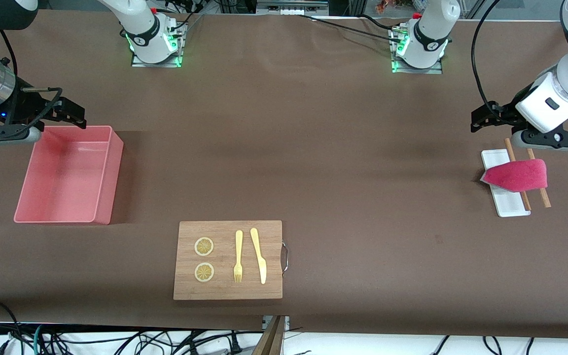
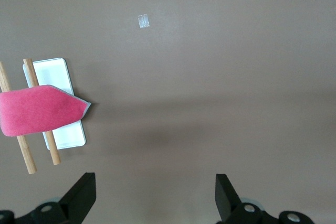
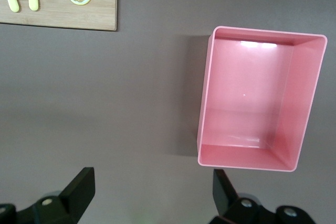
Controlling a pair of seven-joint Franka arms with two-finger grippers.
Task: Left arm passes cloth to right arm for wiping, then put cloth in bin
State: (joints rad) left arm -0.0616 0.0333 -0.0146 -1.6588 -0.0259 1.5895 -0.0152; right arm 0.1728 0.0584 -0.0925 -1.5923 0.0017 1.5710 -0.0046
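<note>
The crimson-pink cloth (image 1: 515, 176) (image 2: 39, 111) lies draped over two wooden chopsticks (image 1: 540, 195) (image 2: 52, 148) and a small flat white tray (image 1: 511, 204) (image 2: 56, 80) at the left arm's end of the table. My left gripper (image 1: 481, 120) (image 2: 156, 192) hangs open and empty over bare table beside the tray, apart from the cloth. The salmon-pink bin (image 1: 67, 177) (image 3: 257, 103) stands empty at the right arm's end. My right gripper (image 1: 73, 114) (image 3: 152, 190) is open and empty, over the table just off the bin's edge farthest from the front camera.
A wooden cutting board (image 1: 227, 260) (image 3: 58, 9) near the table's front edge carries two lemon slices (image 1: 204, 259), a yellow fork (image 1: 238, 256) and a yellow knife (image 1: 259, 255). A small clear tape scrap (image 2: 143, 21) sits on the brown tabletop.
</note>
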